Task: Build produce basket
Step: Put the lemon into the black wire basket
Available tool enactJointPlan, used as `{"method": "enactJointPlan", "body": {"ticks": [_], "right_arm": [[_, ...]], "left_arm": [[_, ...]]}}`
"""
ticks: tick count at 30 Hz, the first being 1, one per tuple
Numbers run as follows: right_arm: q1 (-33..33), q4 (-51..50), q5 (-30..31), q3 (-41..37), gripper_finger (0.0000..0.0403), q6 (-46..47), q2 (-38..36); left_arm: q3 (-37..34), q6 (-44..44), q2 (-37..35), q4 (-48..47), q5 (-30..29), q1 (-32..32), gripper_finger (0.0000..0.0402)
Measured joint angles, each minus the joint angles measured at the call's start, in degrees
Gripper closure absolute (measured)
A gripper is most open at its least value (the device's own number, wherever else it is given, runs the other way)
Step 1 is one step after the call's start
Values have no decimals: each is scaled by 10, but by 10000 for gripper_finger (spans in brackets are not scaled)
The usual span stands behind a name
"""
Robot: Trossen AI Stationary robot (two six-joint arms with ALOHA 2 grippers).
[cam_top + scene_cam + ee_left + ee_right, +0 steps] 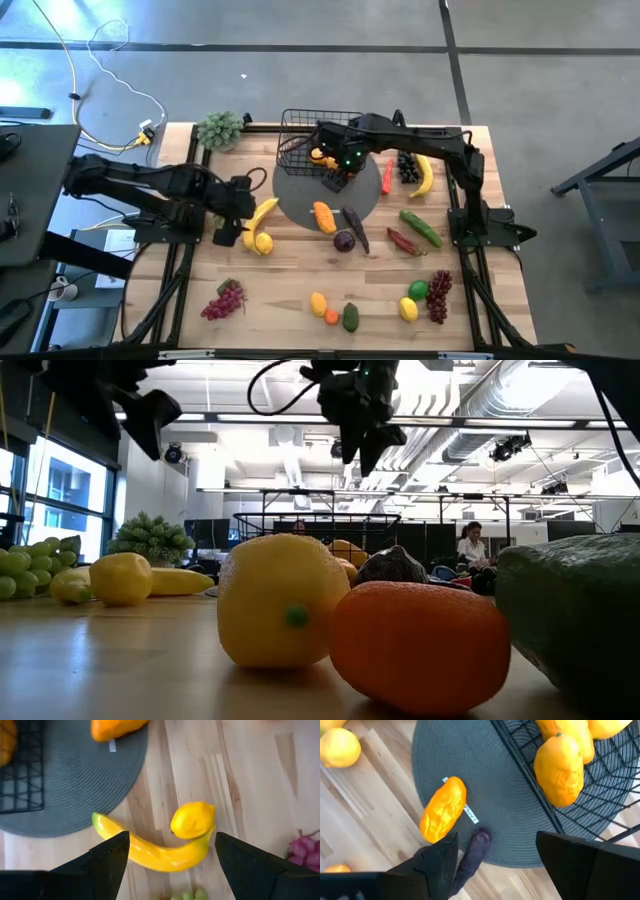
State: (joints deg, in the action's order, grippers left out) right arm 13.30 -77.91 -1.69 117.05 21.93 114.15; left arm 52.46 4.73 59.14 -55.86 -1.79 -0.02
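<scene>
Evidently the table (250, 300) is serving as a sorting field, with the produce lying scattered around the round grey mat (300, 195), where the basket (310, 135) is sitting so both arms can reach it, a few yellow-orange fruits already resting inside. The right gripper (335, 178) is hovering empty with jaws apart just beside the basket over the mat, near an orange mango (443, 809). The left gripper (235, 210), also wide open and holding nothing, is hanging above the banana (150, 851) and the lemon (192, 820) touching it, probably lining up a pick.
</scene>
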Motion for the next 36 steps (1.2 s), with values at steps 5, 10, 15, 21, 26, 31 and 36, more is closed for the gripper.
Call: {"method": "enactJointPlan", "body": {"ticks": [5,10,15,21,26,31,36], "right_arm": [[-18,-10,0,0,153,18,-6],[-34,-17,9,0,153,36,-11],[-50,-32,35,0,153,48,-11],[-68,-68,69,0,153,70,-11],[-81,-78,78,0,153,78,-11],[-90,-78,78,0,153,81,-11],[-97,-78,78,0,153,81,-11]], "left_arm": [[-12,42,31,19,1,-22,119],[-12,68,75,35,3,-43,119],[-12,84,126,37,3,-61,119],[-12,104,183,39,3,-78,119],[-12,105,222,70,-2,-87,119],[-12,105,251,97,-4,-91,119],[-12,107,278,98,-7,-91,119]]}}
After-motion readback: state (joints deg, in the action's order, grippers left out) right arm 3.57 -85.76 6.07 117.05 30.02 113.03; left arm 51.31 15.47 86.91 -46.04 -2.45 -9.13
